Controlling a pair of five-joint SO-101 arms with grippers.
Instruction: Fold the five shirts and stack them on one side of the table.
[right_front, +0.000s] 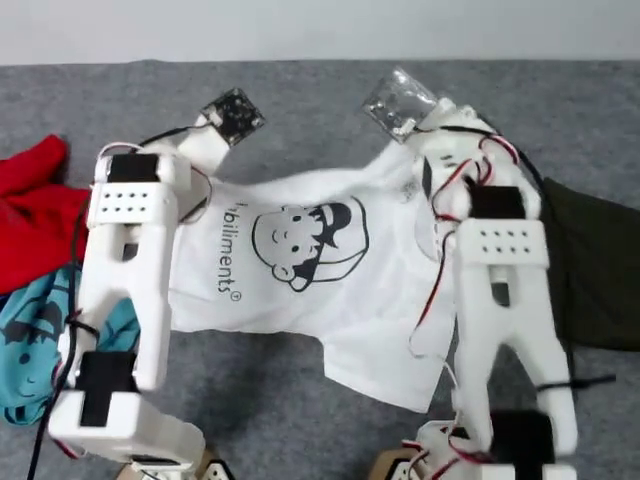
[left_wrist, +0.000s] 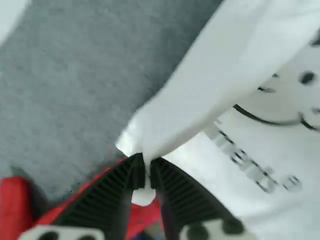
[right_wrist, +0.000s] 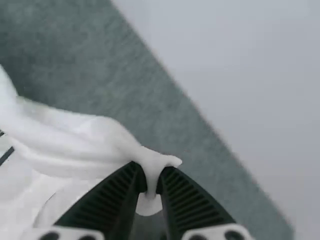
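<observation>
A white shirt (right_front: 300, 270) with a cartoon face print lies spread across the middle of the grey table (right_front: 300, 100). My left gripper (left_wrist: 145, 172) is shut on the edge of the white shirt (left_wrist: 200, 110), pinching a fold of cloth between its black fingers. In the high view the left gripper (right_front: 205, 150) is at the shirt's far left corner. My right gripper (right_wrist: 152, 182) is shut on another bunched edge of the white shirt (right_wrist: 75, 140), at the far right corner (right_front: 425, 150). A red shirt (right_front: 30, 200) and a teal shirt (right_front: 30, 340) lie at the left, a dark shirt (right_front: 590, 260) at the right.
The grey table's far strip behind the shirt is bare up to a pale wall (right_front: 320, 25). Both white arms (right_front: 130, 290) stretch from the near edge over the shirt's sides. Red cloth (left_wrist: 15, 210) shows beside the left fingers.
</observation>
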